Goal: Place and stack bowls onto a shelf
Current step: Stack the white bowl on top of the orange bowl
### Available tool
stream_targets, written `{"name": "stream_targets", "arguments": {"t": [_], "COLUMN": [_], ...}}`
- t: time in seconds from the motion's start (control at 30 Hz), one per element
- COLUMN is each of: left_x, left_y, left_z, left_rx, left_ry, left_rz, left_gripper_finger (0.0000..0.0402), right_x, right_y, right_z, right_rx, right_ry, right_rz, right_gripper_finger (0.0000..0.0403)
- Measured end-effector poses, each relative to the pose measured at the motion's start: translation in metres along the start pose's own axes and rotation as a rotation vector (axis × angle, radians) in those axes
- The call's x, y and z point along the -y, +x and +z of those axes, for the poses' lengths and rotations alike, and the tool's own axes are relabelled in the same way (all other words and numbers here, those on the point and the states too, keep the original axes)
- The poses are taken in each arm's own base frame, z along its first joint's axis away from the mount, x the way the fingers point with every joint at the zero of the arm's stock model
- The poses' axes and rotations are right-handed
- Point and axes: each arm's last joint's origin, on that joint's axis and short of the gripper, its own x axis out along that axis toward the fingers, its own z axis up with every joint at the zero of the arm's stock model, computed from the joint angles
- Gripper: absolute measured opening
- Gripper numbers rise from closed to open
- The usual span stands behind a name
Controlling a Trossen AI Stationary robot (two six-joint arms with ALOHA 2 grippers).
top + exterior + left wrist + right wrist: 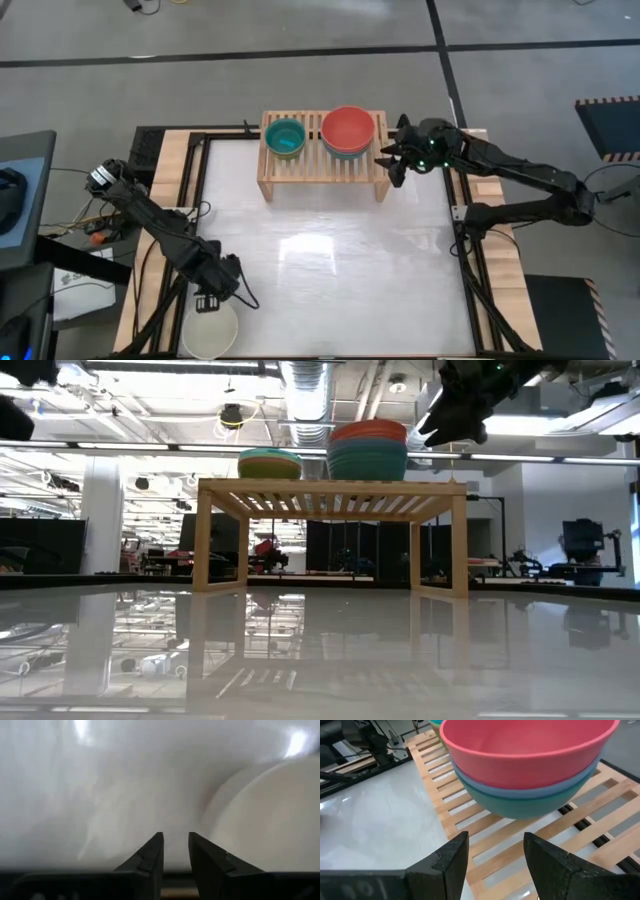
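The light-wood shelf (322, 165) stands at the table's far edge and bears two stacks of bowls. The left stack (286, 137) has a teal bowl on top. The right stack (348, 130) has a red bowl (530, 745) on top, nested over a teal bowl (530, 802). My right gripper (390, 160) hovers open just right of the red stack, above the shelf's right end (495, 850). A cream bowl (210, 330) rests on its base at the table's near left corner. My left gripper (207, 300) is narrowly open at the bowl's far rim; the bowl (270, 820) lies beside its fingers.
The white tabletop (330, 260) lies between the shelf and the cream bowl. Dark frame rails (470, 260) run along the table's left and right sides. In the low view both stacks (368, 450) rise above the shelf top (330, 485), with my right gripper (455, 415) beside them.
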Motion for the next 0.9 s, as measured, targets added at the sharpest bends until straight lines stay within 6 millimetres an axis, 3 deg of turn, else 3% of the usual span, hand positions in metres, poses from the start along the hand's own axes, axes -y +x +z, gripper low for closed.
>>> {"name": "stream_targets", "arguments": {"t": [0.2, 0.53, 0.9], "left_x": [0.016, 0.034, 0.036], "left_y": [-0.002, 0.032, 0.065], "left_z": [0.0, -0.003, 0.005], "left_rx": [0.152, 0.027, -0.063], "left_ry": [0.106, 0.172, 0.227], "left_rz": [-0.062, -0.057, 0.04], "left_gripper_finger": [0.0068, 0.0067, 0.0067], "right_x": [0.0, 0.0, 0.0], "right_y": [0.0, 0.0, 0.0], "right_z": [-0.002, -0.001, -0.001], "right_rx": [-0.019, -0.013, -0.012], "right_ry": [0.0, -0.002, 0.006], "right_rz": [-0.003, -0.002, -0.001], "right_gripper_finger": [0.0214, 0.0214, 0.0214]}}
